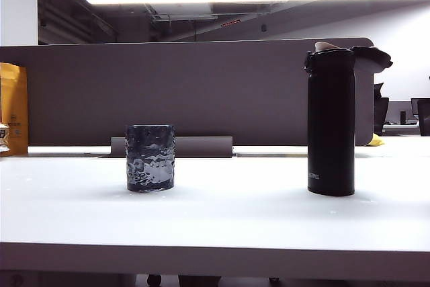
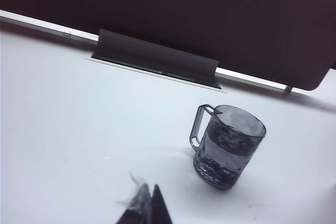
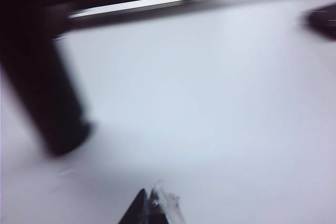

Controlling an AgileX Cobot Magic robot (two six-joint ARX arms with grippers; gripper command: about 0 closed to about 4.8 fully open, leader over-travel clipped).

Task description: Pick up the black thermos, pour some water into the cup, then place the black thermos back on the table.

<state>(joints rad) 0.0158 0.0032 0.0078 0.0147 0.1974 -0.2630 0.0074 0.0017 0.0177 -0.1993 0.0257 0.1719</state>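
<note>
Ext view: table [image 1: 215,226] white, wide, w/ thick dark grey front edge. Thermos [image 1: 331,122] stands upright on the right side, lid flipped open & hanging off to its right, pale spout showing at top, small white logo near base. Cup [image 1: 150,158] stands upright left of centre, well apart from thermos, dark rippled glass, liquid visible in lower part. Grey partition [image 1: 188,92] runs behind both; low dark cable flap [image 1: 201,146] at its foot, just behind cup. Yellow bag [image 1: 13,109] at far left edge. No arms or grippers seen in this view.

Left wrist view: left gripper [image 2: 148,207] tips at frame edge, pressed together, holding nothing, above bare table [image 2: 79,129]. Cup [image 2: 228,146] near but apart from tips; handle seen on it, partly filled. Cable flap [image 2: 157,59] & partition [image 2: 184,9] beyond.

Right wrist view: blurry. Right gripper [image 3: 149,208] tips together, nothing b/w them, over bare table [image 3: 210,103]. Thermos [image 3: 44,87] is a dark blurred column off to one side, apart from tips, base on table. Dark blob at the far edge, can't tell what.
</note>
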